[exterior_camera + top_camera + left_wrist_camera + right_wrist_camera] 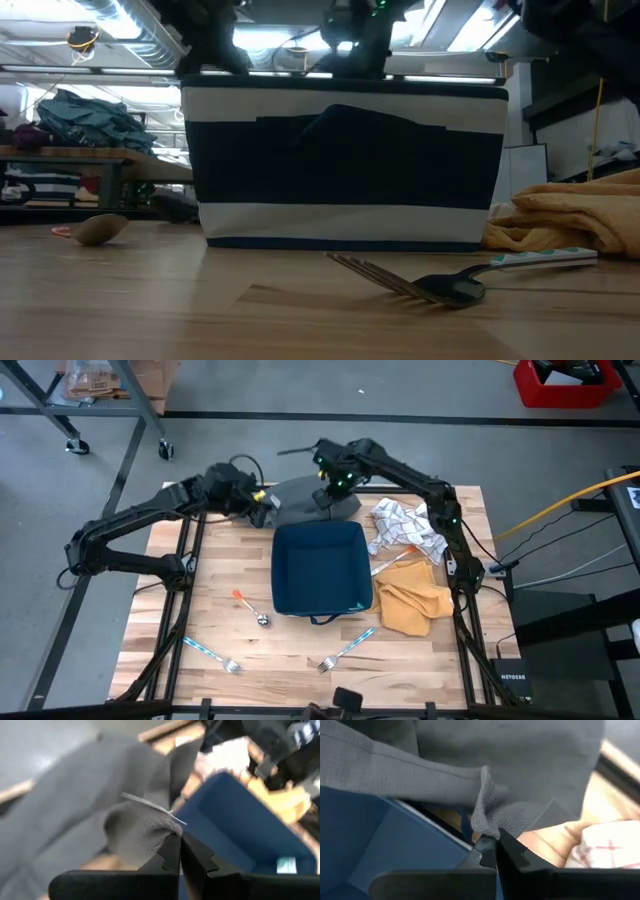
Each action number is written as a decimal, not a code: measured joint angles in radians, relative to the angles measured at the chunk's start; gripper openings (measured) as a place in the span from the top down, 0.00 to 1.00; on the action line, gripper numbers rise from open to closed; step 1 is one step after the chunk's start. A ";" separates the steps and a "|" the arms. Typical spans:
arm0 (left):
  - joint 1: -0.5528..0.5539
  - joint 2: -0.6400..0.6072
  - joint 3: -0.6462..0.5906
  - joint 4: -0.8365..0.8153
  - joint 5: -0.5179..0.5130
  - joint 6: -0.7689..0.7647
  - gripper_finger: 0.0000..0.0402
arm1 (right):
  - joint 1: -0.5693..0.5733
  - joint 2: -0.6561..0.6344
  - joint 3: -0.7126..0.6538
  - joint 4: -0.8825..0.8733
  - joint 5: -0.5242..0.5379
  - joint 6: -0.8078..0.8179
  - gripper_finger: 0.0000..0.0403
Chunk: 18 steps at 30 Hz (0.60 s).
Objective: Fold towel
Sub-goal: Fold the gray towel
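Close to the low camera, a fork lies on the wooden table, with a blue and white handle pointing right. Behind it stands the dark blue bin with white bands. From above, this bin sits in the middle of the table.

At the far edge of the table, just behind the bin, is the gray towel. Both arms hold it there. The left gripper has its fingers pressed together on one corner of the towel, and the cloth bunches at the tips. The right gripper pinches the other side; its fingers are closed on a small fold of the towel. The towel seems to be lifted a little over the bin's back rim, but this is hard to judge.

Right of the bin lie a white patterned cloth and a yellow cloth, touching each other. A spoon with orange handle and a second fork lie on the front left part of the table.
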 joint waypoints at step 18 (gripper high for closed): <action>-0.321 0.001 -0.115 -0.021 0.078 -0.258 1.00 | 0.192 0.082 0.000 -0.136 -0.085 0.000 1.00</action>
